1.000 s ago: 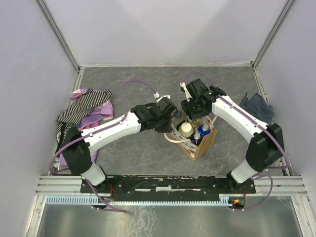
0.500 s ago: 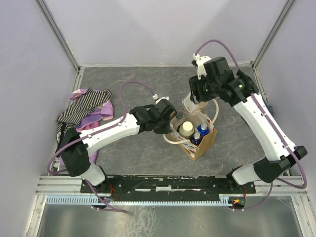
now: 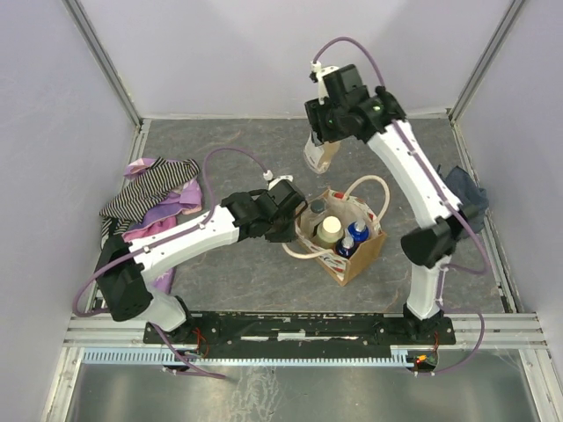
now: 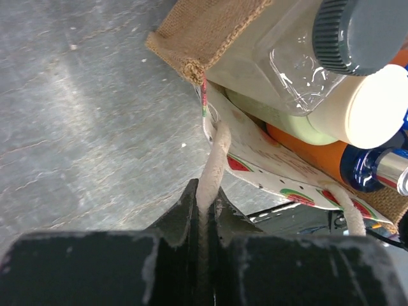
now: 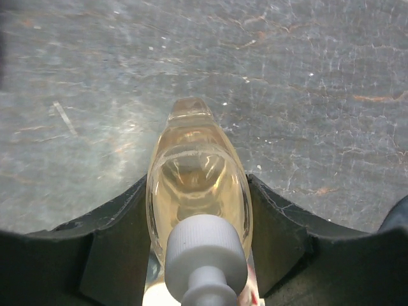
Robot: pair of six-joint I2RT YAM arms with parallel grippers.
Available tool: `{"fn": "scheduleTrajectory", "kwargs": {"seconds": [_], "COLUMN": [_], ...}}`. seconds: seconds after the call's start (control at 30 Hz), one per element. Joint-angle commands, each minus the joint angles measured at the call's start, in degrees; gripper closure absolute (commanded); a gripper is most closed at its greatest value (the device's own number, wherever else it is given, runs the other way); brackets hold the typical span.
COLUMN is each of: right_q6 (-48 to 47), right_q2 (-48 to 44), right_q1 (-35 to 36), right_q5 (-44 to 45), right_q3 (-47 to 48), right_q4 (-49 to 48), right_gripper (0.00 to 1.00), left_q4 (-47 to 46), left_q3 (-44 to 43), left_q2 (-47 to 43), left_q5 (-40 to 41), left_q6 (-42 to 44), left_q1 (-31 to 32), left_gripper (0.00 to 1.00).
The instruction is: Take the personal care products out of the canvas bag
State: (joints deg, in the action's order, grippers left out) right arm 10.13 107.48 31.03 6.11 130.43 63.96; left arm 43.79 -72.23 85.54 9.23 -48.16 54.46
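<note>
Your right gripper (image 5: 197, 255) is clenched on the amber bottle (image 3: 318, 156), its black jaws pressed against both rounded sides just below the ribbed white cap (image 5: 205, 250). The bottle is a smooth, translucent oval full of pale golden liquid, and it hangs above the grey marbled desk (image 3: 220, 141), beyond the far side of the canvas bag (image 3: 362, 253) and well clear of it.

Your left gripper (image 4: 204, 210) is clamped tight on one thick cream rope handle (image 4: 213, 167) of the bag; the twisted cord runs straight down between the jaws, at the bag's left edge. From that wrist you see coarse tan burlap weave at the bag's corner and a white panel (image 4: 268, 162) printed with small watermelon slices.

Inside the bag, still standing upright, you have a clear square bottle (image 4: 290, 60) with a ridged dark grey cap, a cream bottle (image 3: 330, 230) with a smooth matt body next to it, and an orange-and-blue bottle (image 3: 358, 232) beside that one; a second one (image 3: 344, 246) of the same colours sits nearer the bag's front wall. The bag's other handle (image 3: 368, 189) loops up loosely on its far side.

Left of the bag, against the desk's edge, lies a crumpled heap of striped and purple clothes (image 3: 154, 198). To the bag's right, a blue-grey cloth (image 3: 464, 192) is bunched by the wall.
</note>
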Motion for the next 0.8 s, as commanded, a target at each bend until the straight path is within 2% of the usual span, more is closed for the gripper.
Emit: {"fn": "scheduleTrajectory", "kwargs": {"seconds": [0.0, 0.1, 0.33, 0.43, 0.67, 0.77], "right_q6": [-0.72, -0.29, 0.62, -0.13, -0.81, -0.20], "right_q2": [4.50, 5.77, 6.39, 6.99, 8.76, 8.46], "right_q1": [-0.33, -1.11, -3.20, -3.42, -3.47, -3.47], "right_q5": [7.84, 8.80, 8.33, 7.82, 6.89, 5.36], "right_q3": [6.86, 6.92, 3.20, -0.11, -7.91, -11.13], "right_q4": [-2.23, -2.63, -1.97, -0.82, 0.92, 0.34], "right_gripper": [1.00, 1.00, 0.99, 1.00, 0.99, 0.99], "left_q4": [6.54, 10.11, 9.29, 6.77, 3.10, 1.84], "left_q3": [-6.01, -7.32, -2.03, 0.98, 3.68, 4.27], "left_q2": [-6.66, -7.86, -11.42, -10.93, -5.31, -4.42], "left_q5": [9.62, 13.21, 9.63, 6.52, 3.63, 2.90], "left_q6": [-0.54, 0.28, 4.35, 6.41, 8.35, 8.26], "left_q1": [-0.65, -2.71, -14.95, -19.90, -21.84, -21.92], "left_gripper": [0.97, 0.97, 0.97, 0.91, 0.84, 0.77]}}
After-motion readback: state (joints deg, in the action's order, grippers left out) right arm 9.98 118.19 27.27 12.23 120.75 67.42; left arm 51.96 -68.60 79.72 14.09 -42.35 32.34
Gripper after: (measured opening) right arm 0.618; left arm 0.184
